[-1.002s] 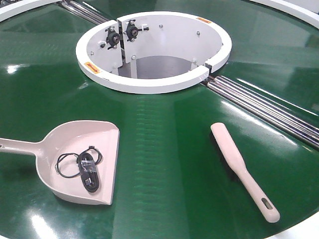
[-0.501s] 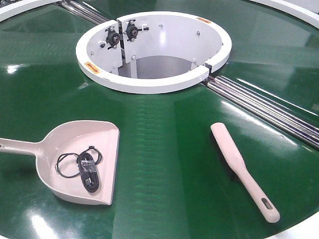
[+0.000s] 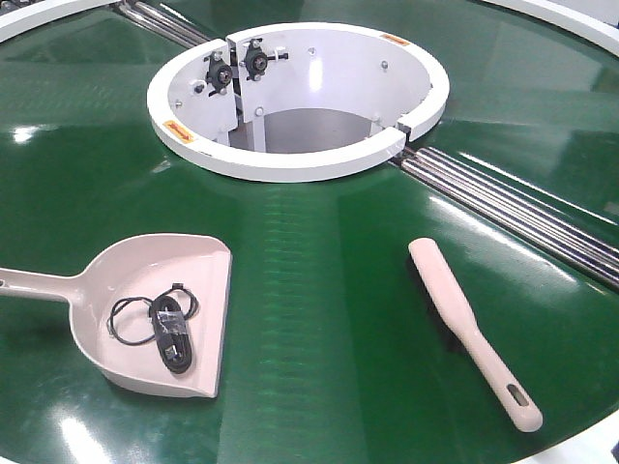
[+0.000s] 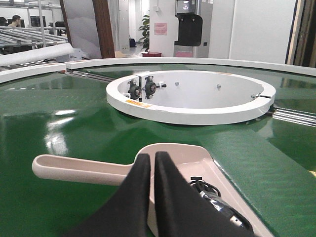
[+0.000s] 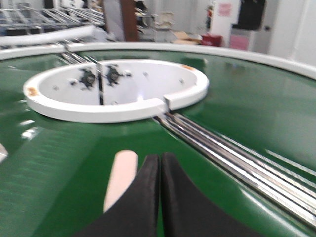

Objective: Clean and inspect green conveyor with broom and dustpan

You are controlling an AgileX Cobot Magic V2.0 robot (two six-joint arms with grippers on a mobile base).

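One dustpan [image 3: 160, 290] and one broom [image 3: 471, 329] lie nearest on the green conveyor [image 3: 319, 319], well apart, the dustpan to the left and the broom to the right. The dustpan is a wide beige-pink plastic scoop with raised rear walls and a flat front lip turned toward the broom; its long thin handle runs off the left edge of the front view. Inside it lies one coiled black cable [image 3: 160, 327] with a dark plug block. The broom is a slim beige plastic brush resting flat, its paddle head pointing away and a sliver of dark bristles showing under it, its tapered handle ending near the belt's edge with one slot hole. From the left wrist view, the left gripper [image 4: 152, 163] shows two black fingers pressed together with nothing between them, held level well above the belt, short of the dustpan. From the right wrist view, which is blurred, the right gripper [image 5: 160, 165] likewise has its two black fingers closed and empty, held well above the belt and back from the broom's [image 5: 121, 180] head. The belt is glossy dark green with bright reflections. Farther off stands one white ring-shaped hub [image 3: 290, 159], split by narrow gaps, with two black bearing fittings [image 3: 237, 66] on its inner wall. Shiny steel roller strips [image 3: 513, 208] run from the hub toward the right edge.
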